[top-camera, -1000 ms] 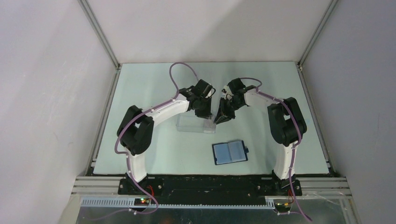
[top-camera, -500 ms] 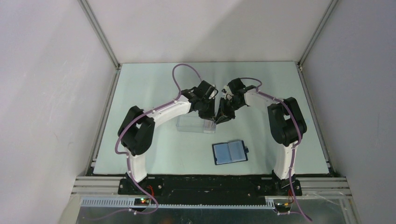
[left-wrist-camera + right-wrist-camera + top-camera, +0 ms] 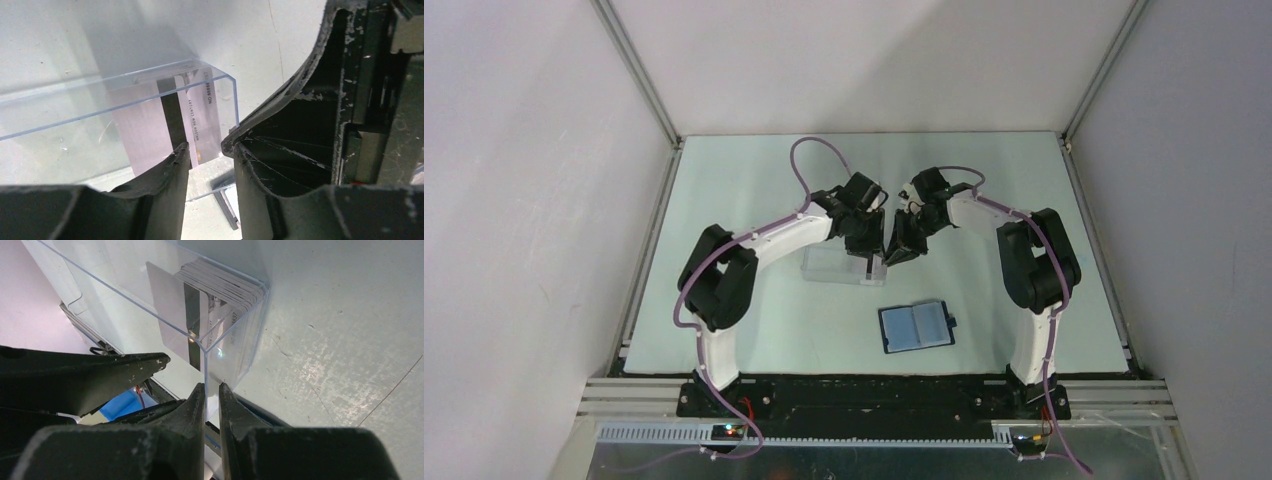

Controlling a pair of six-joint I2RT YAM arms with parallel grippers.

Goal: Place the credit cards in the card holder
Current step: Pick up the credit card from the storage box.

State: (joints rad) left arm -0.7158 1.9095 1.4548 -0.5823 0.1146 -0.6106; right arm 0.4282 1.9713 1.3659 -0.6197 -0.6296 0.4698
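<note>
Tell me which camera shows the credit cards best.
The right wrist view: the credit cards stand stacked at one end of the clear box, edges visible. The left wrist view shows one card face through the wall; the top view shows the box and a card's dark stripe in it.

1. My left arm: reaches forward and inward from its base, elbow raised, wrist tipped down.
2. My left gripper (image 3: 870,259): fingers (image 3: 172,162) parted, with a clear gap between the tips.
3. My right arm: folded at the elbow, forearm angled inward toward the left one.
4. My right gripper (image 3: 892,254): tips almost together, pinched on the corner edge of the clear box (image 3: 199,122).
5. The two grippers stand just beside each other, tips pointing down.
</note>
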